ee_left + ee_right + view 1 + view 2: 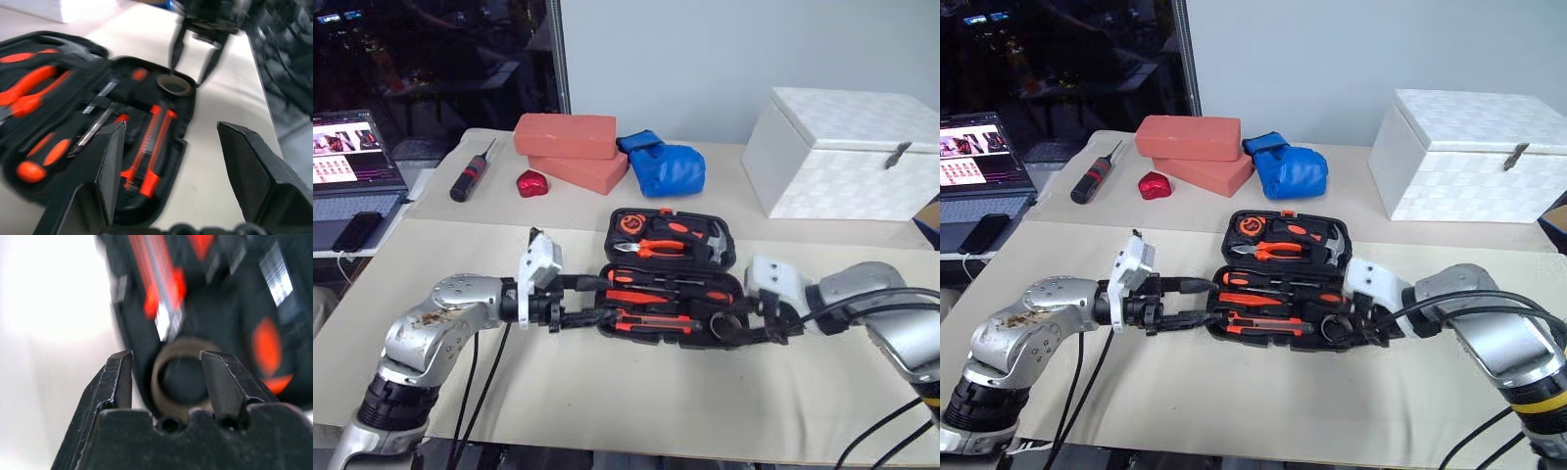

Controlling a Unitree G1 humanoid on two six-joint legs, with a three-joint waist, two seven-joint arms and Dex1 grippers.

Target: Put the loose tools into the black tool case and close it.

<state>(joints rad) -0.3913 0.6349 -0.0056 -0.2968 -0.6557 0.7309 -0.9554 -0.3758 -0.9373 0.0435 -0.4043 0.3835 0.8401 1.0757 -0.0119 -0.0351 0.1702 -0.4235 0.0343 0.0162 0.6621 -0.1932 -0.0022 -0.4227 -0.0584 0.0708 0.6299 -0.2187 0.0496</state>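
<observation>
My right end effector stands with its fingers parted to either side of the small grey tape ring, which sits in its moulded pocket at the right end of the flat black plastic clamshell tool case; I cannot tell whether the pads touch it. My left end effector is part open, gripping nothing, at the case's left end.

The case lies open at the centre of the beige tabletop, long axis running 9 to 3 o'clock, lid half folded back toward 12. The orange-and-black utility knife and the black-and-orange screwdrivers lie in the near tray, parallel to that axis.

Judgement: the lid must swing from 12 toward 6. Both end effectors flank the tray. Bare tabletop lies toward 6; the red blocks and white box are well apart toward 12.
</observation>
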